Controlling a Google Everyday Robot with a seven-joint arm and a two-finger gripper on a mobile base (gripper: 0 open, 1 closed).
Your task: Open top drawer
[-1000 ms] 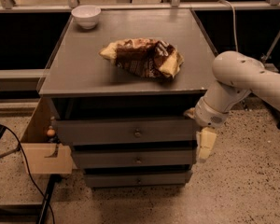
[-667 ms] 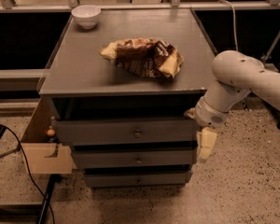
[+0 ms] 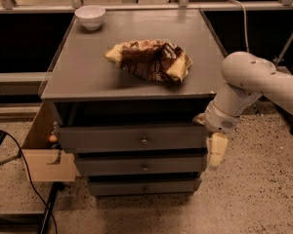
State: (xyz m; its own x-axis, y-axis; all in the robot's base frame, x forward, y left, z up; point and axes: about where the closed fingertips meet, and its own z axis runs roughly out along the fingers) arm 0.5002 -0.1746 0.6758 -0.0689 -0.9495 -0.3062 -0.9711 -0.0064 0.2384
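Claw: my pale two-finger gripper (image 3: 216,151), hanging point-down just beside the right end of the grey wooden cabinet (image 3: 78,77), level with the drawer fronts; how far open I cannot tell, and I see nothing in its hold

Task item: wide grey wooden top drawer (image 3: 102,139), directly under the cabinet top, front shut, small round metal knob (image 3: 144,141) mid-front, well left of my claw

Step in hand, as I judge: approach, no pull begun; next move calls for coming round to the front, lining up on that knob, gripping it and drawing straight outward

Other items: two narrower grey lower drawers (image 3: 112,166) with like knobs, easily mistaken; white ceramic bowl (image 3: 90,16) at the top's back left; crumpled brown-and-cream snack bag (image 3: 149,60) mid-top; light wooden box (image 3: 44,164) at the cabinet's left; black cable (image 3: 20,172) on the floor

Obstruction: the cabinet's right front corner stands between claw and knob
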